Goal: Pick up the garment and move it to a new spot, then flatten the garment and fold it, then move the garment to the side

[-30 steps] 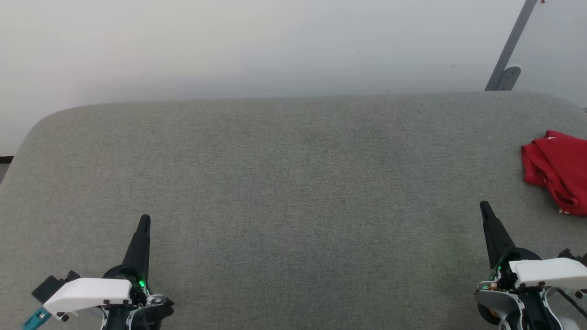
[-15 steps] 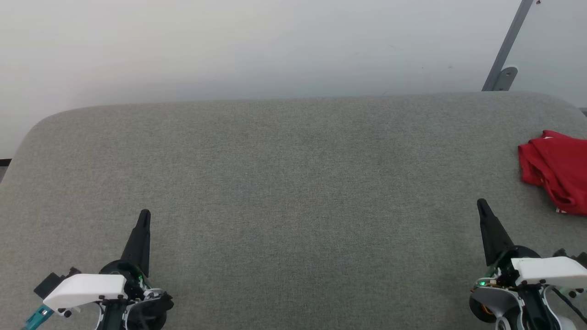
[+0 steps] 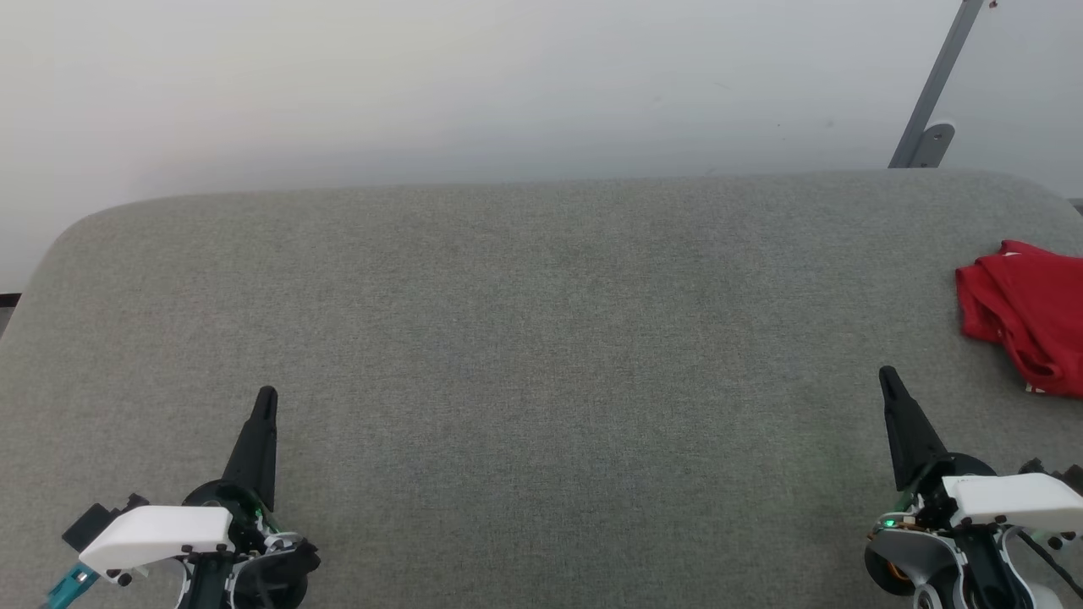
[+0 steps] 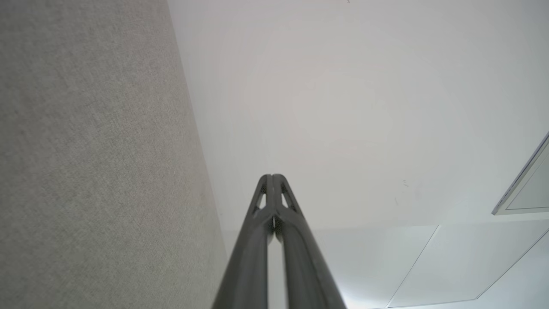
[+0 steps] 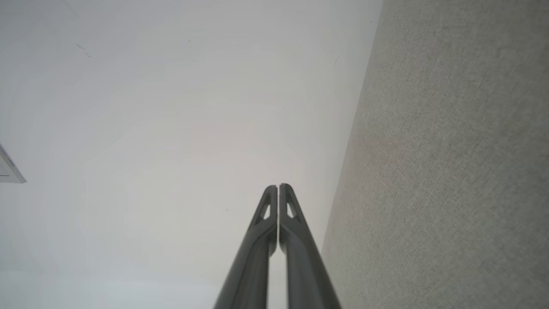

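Note:
The garment (image 3: 1028, 313), bright red and folded into a compact bundle, lies at the right edge of the grey upholstered surface (image 3: 541, 338) in the head view, cut off by the frame. My right gripper (image 3: 887, 376) stands at the lower right, shut and empty, below and left of the garment and apart from it. At the lower left, far from the garment, my left gripper (image 3: 267, 396) is shut and empty too. Both wrist views look along closed fingers, left gripper (image 4: 272, 176) and right gripper (image 5: 278, 186), past the grey surface's edge toward a white wall.
A white wall (image 3: 508, 85) rises behind the grey surface's rounded far edge. A grey metal bar with a bracket (image 3: 926, 139) leans at the back right. A wide bare stretch of grey surface lies between the two grippers.
The whole head view shifted slightly, so the camera moved. Both grippers stay shut in about the same places, and the garment has not moved on the surface.

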